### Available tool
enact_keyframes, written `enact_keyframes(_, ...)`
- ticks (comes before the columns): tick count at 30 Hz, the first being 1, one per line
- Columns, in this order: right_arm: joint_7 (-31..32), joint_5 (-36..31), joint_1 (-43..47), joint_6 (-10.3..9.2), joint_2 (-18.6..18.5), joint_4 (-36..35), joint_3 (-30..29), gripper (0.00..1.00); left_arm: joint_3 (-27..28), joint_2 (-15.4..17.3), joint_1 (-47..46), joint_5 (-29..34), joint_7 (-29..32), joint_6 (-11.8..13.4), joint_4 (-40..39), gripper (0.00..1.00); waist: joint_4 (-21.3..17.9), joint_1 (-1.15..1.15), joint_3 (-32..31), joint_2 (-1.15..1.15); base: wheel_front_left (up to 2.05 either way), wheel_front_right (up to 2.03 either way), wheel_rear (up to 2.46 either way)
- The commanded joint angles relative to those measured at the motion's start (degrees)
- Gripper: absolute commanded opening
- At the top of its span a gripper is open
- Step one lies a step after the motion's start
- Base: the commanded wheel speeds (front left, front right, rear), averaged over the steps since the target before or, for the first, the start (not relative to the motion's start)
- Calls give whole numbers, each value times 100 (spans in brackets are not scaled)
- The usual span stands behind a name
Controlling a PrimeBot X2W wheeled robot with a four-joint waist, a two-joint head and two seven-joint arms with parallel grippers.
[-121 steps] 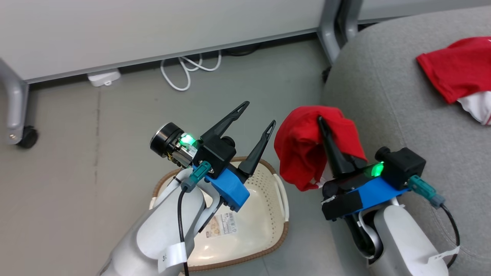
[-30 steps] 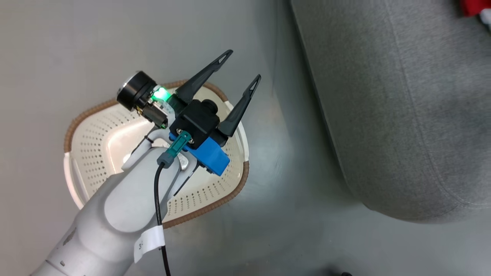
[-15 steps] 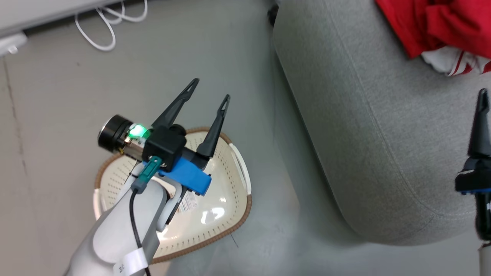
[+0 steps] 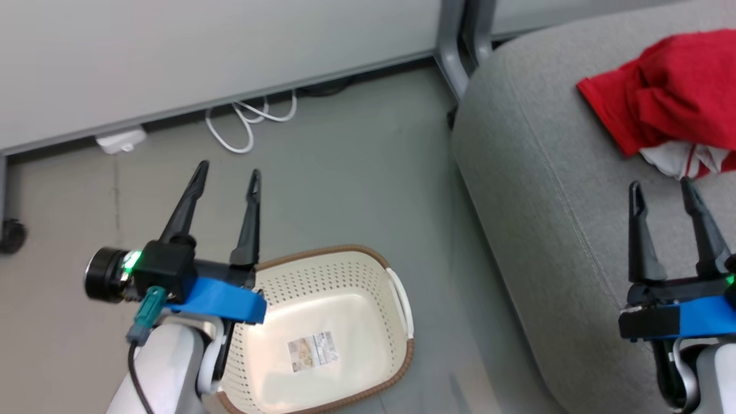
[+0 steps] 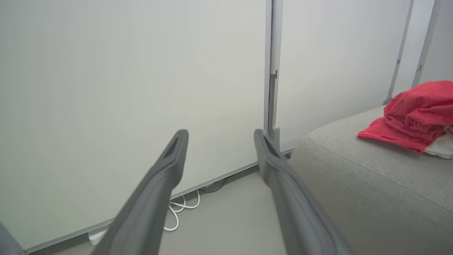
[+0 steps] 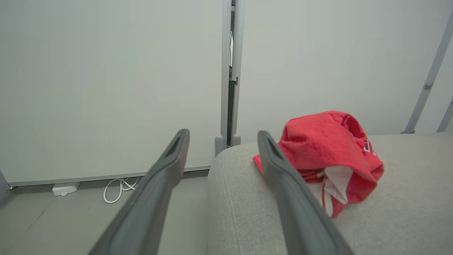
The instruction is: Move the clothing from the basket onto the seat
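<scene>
Gone from the right gripper [image 4: 660, 183] is the red garment it carried four seconds ago; that garment now appears to lie with the rest of the clothing [image 4: 661, 109], and the pile on the seat looks larger. The head camera has also swung, so much of the apparent shift is the view's.

The seat [image 4: 546, 190], a broad light-grey cushion with a stitched seam, takes up the right side of the head view. Grey floor [image 4: 356, 172] spreads to its left.

The basket [image 4: 328, 279] stands on that floor, well apart from the clothing. It holds no fabric; its bare bottom shows a barcode sticker [image 4: 311, 351].

The clothing is a crumpled red heap with white fabric at its near edge. It rests on the seat's far right part, its long side running across the cushion.

The right gripper hovers over the seat with its two dark fingers spread wide and nothing between them. The heap lies ahead and to the right of its tips, just beyond them, so the right arm is by far the nearer one. The right wrist view confirms this.

The left gripper [image 4: 228, 168] hangs beside the basket's left rim, also spread wide and empty, pointing toward the wall.

With the basket empty, the task looks complete.

A white cable [image 4: 247, 123] loops along the wall's foot.
</scene>
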Motion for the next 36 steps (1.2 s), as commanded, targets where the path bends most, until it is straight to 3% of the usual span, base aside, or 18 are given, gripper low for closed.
enact_keyframes(1, 1, 15, 133, 1, 11, -10, 55, 100, 167, -44, 192, 54, -14, 20, -73, 100, 257, 1, -261, 0, 0, 0, 0)
enact_keyframes(17, 0, -8, 400, 1, 316, 215, 660, 100, 1524, -509, 1373, 491, -14, -248, -353, 100, 828, 1, -860, 0, 0, 0, 0)
enact_keyframes(36, 0, -34, 565, 1, 509, 766, 707, 100, 1977, -833, 1626, 739, -15, -620, -34, 100, 1195, 1, -1076, 0, 0, 0, 0)
